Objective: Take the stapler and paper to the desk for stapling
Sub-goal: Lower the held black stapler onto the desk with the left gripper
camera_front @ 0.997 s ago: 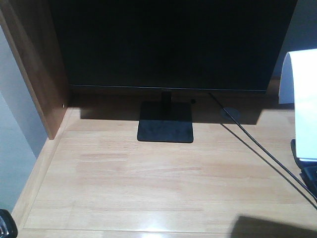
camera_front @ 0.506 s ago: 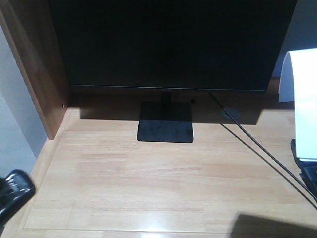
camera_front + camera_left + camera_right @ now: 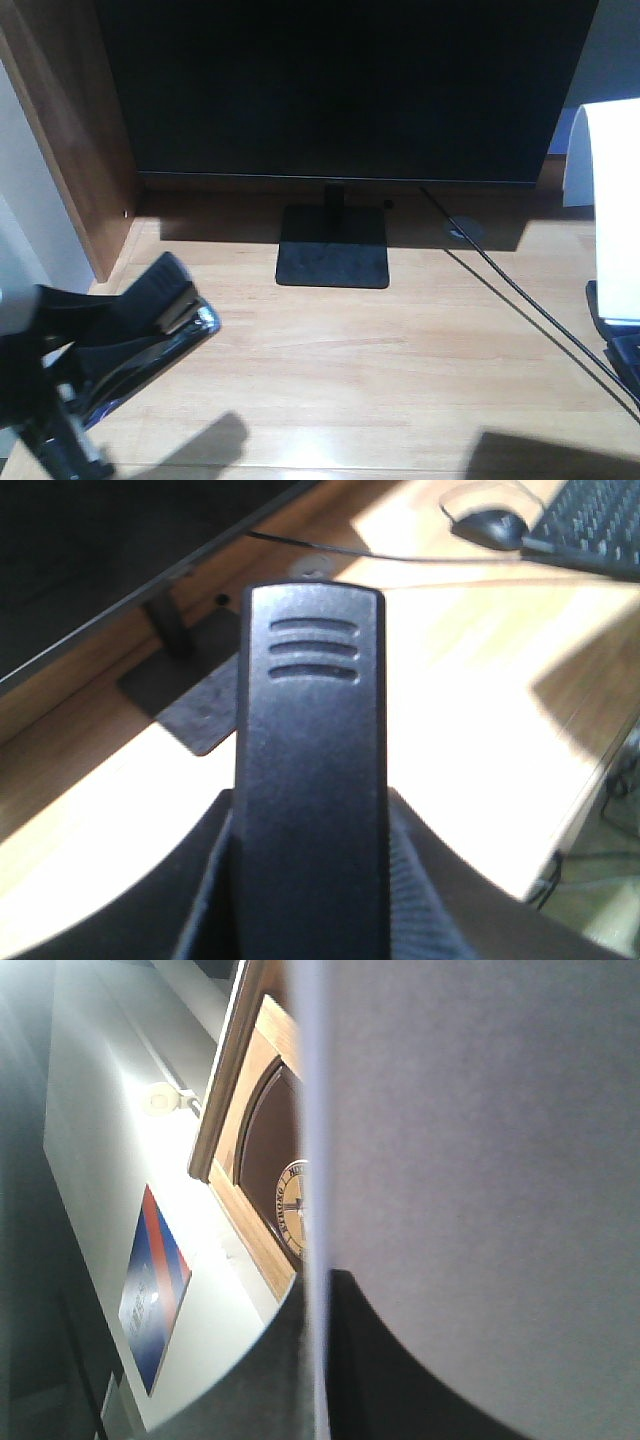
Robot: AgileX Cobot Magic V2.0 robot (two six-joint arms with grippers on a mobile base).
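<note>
Stapler (image 3: 165,305) clenched lengthwise between left jaws, lower left of front view, nose poking past them, raised above the wood surface (image 3: 400,360). Paper (image 3: 615,220) pinched edge-on in right jaws, upright at right edge of frame.

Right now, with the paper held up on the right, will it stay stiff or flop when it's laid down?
Probably floppy: the paper bends back along its upper left side. Likely very light, so it may slide on the glossy desk. Its edge looks thin in the right wrist view, so it could crease easily.
</note>
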